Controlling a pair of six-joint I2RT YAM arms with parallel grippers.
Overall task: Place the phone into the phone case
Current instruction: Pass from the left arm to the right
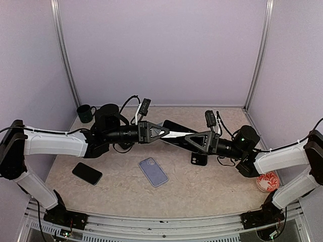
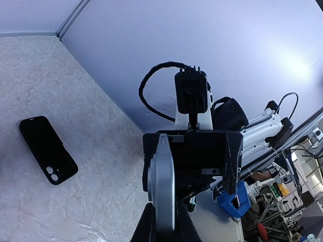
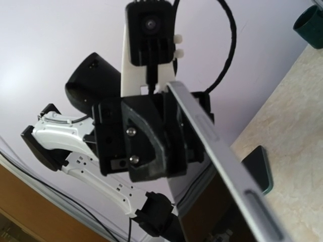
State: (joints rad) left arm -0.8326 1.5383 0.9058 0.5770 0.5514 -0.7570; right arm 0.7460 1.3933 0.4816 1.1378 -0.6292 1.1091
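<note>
Left fingers point(image 2: 145, 229) pinch phone point(image 2: 164, 186), long axis left-right.

Silver-edged phone point(image 1: 171, 127) held aloft, black phone case point(image 2: 48, 149) lying flat.

We have left arm point(image 1: 55, 143) and right arm point(image 1: 277, 159) reaching inward, wrists level, meeting over the table's point(image 1: 212, 186) middle. Left gripper point(image 1: 164, 132) clamped on the phone point(image 1: 176, 128); right gripper point(image 1: 191, 139) jaws wide, contact unclear.
</note>
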